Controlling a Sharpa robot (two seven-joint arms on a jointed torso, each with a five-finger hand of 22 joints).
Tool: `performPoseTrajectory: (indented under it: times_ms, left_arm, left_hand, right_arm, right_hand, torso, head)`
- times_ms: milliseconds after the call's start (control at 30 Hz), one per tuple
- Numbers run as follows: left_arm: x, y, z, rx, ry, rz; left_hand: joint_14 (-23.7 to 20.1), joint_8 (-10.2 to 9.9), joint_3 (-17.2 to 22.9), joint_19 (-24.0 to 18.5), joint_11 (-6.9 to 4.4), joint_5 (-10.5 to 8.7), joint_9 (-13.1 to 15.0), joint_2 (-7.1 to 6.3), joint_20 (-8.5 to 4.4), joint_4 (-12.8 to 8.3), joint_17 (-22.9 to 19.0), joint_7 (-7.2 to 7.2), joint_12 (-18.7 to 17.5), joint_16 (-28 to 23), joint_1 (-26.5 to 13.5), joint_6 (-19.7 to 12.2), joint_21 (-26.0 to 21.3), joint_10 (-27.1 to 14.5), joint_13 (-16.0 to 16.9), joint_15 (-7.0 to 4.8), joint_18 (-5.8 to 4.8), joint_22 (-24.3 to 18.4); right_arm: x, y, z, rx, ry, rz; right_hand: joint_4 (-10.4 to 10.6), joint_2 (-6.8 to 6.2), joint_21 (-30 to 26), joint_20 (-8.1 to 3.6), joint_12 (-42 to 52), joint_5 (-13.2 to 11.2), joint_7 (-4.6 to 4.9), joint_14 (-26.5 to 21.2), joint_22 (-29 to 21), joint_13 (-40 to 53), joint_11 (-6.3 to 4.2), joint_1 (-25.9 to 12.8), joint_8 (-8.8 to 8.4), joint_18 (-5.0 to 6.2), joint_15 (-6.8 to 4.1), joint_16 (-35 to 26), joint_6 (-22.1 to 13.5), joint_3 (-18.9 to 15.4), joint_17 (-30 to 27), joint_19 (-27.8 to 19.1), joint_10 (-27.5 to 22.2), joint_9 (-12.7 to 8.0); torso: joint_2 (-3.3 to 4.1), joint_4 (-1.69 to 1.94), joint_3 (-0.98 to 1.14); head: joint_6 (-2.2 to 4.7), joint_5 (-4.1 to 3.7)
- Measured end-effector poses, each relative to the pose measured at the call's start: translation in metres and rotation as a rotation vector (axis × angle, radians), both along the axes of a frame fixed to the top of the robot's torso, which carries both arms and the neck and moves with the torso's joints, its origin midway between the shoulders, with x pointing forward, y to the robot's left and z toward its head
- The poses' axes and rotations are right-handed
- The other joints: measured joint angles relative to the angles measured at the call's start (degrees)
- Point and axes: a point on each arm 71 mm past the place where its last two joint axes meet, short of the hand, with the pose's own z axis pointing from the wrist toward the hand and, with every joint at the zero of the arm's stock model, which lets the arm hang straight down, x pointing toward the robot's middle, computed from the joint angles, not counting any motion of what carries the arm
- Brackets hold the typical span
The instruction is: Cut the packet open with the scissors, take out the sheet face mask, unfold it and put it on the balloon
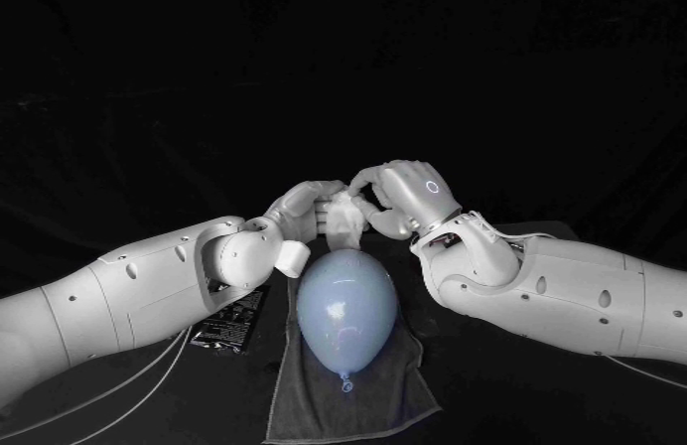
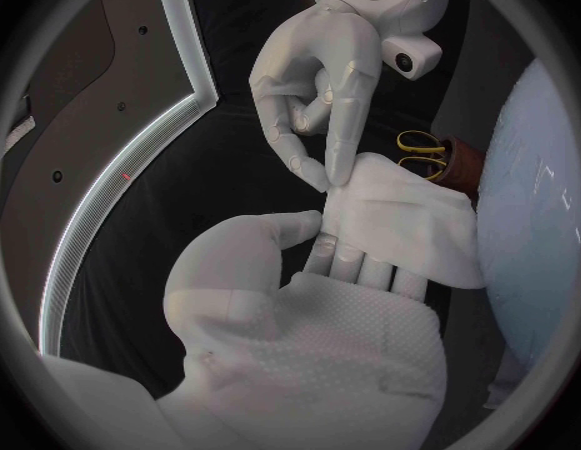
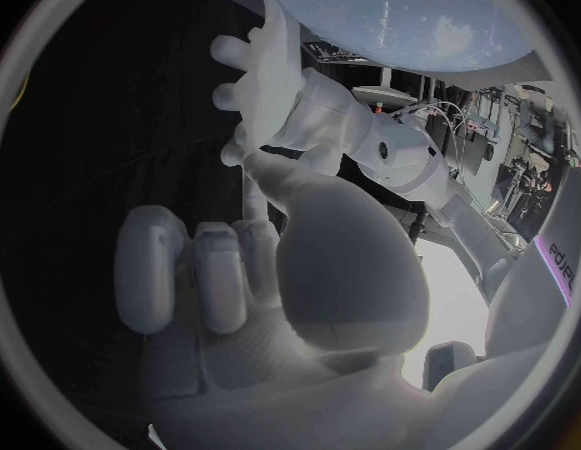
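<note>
Gripping edges of the sheet mask by the balloon: left hand, right hand.

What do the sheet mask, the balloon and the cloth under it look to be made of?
Sheet mask: thin white fabric, nonwoven by the look, matte; it sags and creases in the left hand. Balloon: smooth, glossy rubber, probably latex; bright highlights and a knotted neck. Cloth: grey woven textile, perhaps a towel; dull, no shine, soft edges.

Overhead head, close wrists; common balloon
</note>
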Motion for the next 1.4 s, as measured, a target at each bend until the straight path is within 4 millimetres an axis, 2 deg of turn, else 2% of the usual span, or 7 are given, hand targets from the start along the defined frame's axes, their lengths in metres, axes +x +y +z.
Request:
performPoseTrajectory:
  times_ms: [100,600,733,833,967,1100,1400]
  left_arm:
    - [0.002,0.004,0.0,0.003,-0.001,0.01]
    - [0.004,0.007,-0.001,0.007,-0.007,0.022]
    - [0.004,0.008,-0.001,0.009,-0.01,0.022]
    - [0.004,0.007,-0.001,0.01,-0.011,0.02]
    - [0.003,0.005,-0.001,0.01,-0.012,0.016]
    - [0.003,0.004,0.0,0.013,-0.015,0.013]
    - [0.002,0.002,0.0,0.016,-0.015,0.015]
  left_hand:
    - [0.06,0.06,0.0,0.0,-0.09,0.0,0.45,0.0,0.0,0.0,0.0,-0.01,0.0,0.0,0.0,0.01,0.0,0.11,0.0,-0.06,0.0,0.0]
    - [0.06,0.17,0.0,-0.01,-0.08,-0.11,0.18,-0.01,0.0,0.0,-0.01,-0.03,0.0,0.0,0.6,0.04,0.0,0.11,0.0,-0.05,0.09,0.0]
    - [0.06,0.17,0.0,-0.01,-0.07,0.12,0.18,-0.01,-0.01,0.0,-0.02,-0.03,0.0,0.0,0.6,0.03,0.0,0.1,0.0,-0.05,0.61,0.0]
    - [0.06,0.17,0.0,-0.01,-0.07,0.12,0.18,-0.01,-0.01,0.0,-0.02,-0.02,0.0,0.0,0.6,0.02,0.0,0.1,0.0,-0.05,0.63,0.0]
    - [0.06,0.17,0.0,0.02,-0.07,0.12,0.18,-0.51,-0.04,0.0,-0.02,-0.01,0.0,0.0,1.15,0.02,0.0,0.1,0.0,-0.05,0.63,0.0]
    - [0.05,0.17,-0.18,0.31,-0.07,0.12,0.18,-0.52,-0.1,0.17,-0.03,-0.01,0.0,0.0,1.59,0.01,0.0,0.1,0.0,-0.05,0.62,0.0]
    - [0.05,0.11,-2.07,0.94,-0.03,0.16,0.18,-0.76,-0.09,2.58,-0.03,-0.01,0.0,0.0,2.9,0.01,0.0,0.06,0.0,-0.05,0.55,0.0]
  right_arm:
    - [0.0,-0.007,0.0,0.016,0.006,-0.009]
    - [-0.004,-0.019,0.002,0.067,0.037,-0.018]
    - [-0.004,-0.018,0.002,0.08,0.042,-0.009]
    - [-0.005,-0.013,0.003,0.093,0.044,0.01]
    - [-0.006,-0.004,0.003,0.106,0.046,0.039]
    - [-0.004,0.002,0.003,0.108,0.049,0.05]
    - [0.007,0.005,-0.001,0.085,0.066,0.026]
  right_hand:
    - [-0.34,0.0,0.0,-0.12,0.01,0.14,-0.01,0.0,0.01,-0.03,-0.17,0.01,0.09,0.0,-0.01,0.02,-0.01,0.34,0.01,0.11,0.17,1.16]
    - [-0.47,0.31,-0.01,-0.31,0.27,0.32,-0.19,0.0,0.04,0.02,-0.21,-0.32,0.67,0.0,-0.01,-0.01,-0.19,0.47,0.03,0.11,0.2,1.45]
    - [-0.23,-0.22,-1.15,-0.31,-1.46,0.36,-0.14,0.0,0.04,0.02,-0.31,-1.63,1.18,0.0,0.0,-0.03,-2.52,0.72,0.03,0.1,0.11,2.13]
    - [1.16,-0.97,-1.91,-0.31,-2.03,0.37,1.04,-0.13,0.04,0.02,0.37,-4.52,-1.26,-0.01,0.13,-0.04,-5.76,-0.51,0.0,0.1,-0.09,1.32]
    - [2.46,-2.54,-2.57,0.46,-2.39,0.37,2.56,-0.12,0.02,0.02,1.81,-6.06,-4.01,-0.01,1.35,-0.12,-8.45,-2.34,-0.01,0.04,0.15,-0.09]
    - [3.35,-3.75,-3.24,0.85,-3.06,0.37,3.01,-0.12,0.0,0.0,2.34,-6.87,-5.2,-0.01,1.76,0.02,-8.91,-3.7,-0.01,0.01,0.08,-0.64]
    - [3.93,-3.79,-4.25,1.25,-3.95,0.37,3.03,-0.11,0.01,-0.02,2.38,-6.91,-5.79,-0.01,2.18,0.02,-8.93,-4.72,0.0,0.01,0.11,-1.06]
  torso:
    - [-0.02,-0.03,0.01]
    - [-0.03,-0.01,-0.02]
    - [-0.03,0.0,-0.06]
    - [-0.03,0.0,-0.05]
    - [-0.02,0.03,-0.09]
    - [-0.01,0.05,-0.13]
    - [0.0,0.03,-0.16]
  head:
    - [-0.01,-0.01]
    - [-0.02,0.08]
    - [0.01,0.19]
    - [0.02,0.23]
    - [0.1,0.19]
    - [0.21,0.06]
    - [0.34,0.05]
